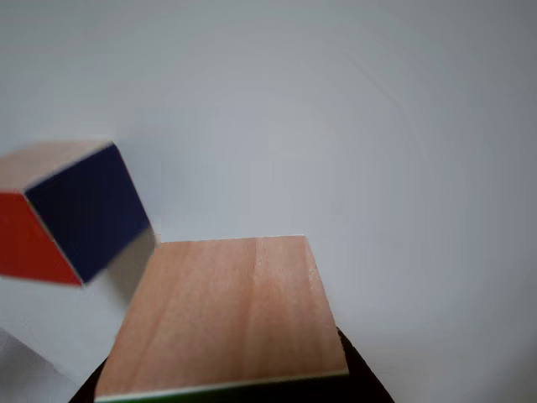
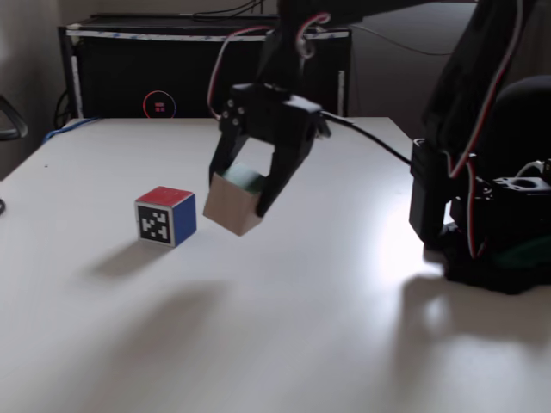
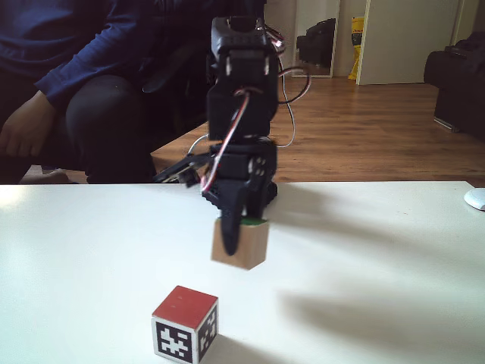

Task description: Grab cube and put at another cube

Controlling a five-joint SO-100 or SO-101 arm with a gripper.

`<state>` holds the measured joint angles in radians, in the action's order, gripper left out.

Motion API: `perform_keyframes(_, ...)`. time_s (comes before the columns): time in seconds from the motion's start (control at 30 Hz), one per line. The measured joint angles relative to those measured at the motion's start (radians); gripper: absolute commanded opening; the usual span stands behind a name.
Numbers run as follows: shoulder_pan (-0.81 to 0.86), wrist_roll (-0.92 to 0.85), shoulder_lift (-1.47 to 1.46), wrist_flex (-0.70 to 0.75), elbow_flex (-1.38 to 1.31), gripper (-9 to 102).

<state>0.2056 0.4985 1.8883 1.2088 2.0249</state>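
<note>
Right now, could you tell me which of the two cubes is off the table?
The green-faced wooden cube, tilted in the shut gripper, hangs above the table. The red-and-navy cube rests on it.

In the other view the cube (image 1: 222, 315) is cut off at the bottom edge, its green face a sliver; another cube (image 1: 71, 214) is blurred and clipped at the left edge

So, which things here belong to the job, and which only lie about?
Job:
- black two-finger gripper, shut on the cube
- light wooden cube with green face, held off the table
- wooden cube with red and navy faces, standing on the table

Lying about:
- white table
- white rounded object at table edge
- seated person
</note>
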Motion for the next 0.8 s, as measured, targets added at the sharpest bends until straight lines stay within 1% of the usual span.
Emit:
perform_keyframes(0.2, -0.025, 0.040, -0.025, 0.118, -0.156, 15)
perform_keyframes(0.43, -0.052, 0.061, -0.213, 0.258, -0.426, 15)
perform_keyframes(0.7, -0.048, 0.077, -0.333, 0.284, -0.560, 15)
perform_keyframes(0.8, -0.021, 0.077, -0.370, 0.284, -0.606, 15)
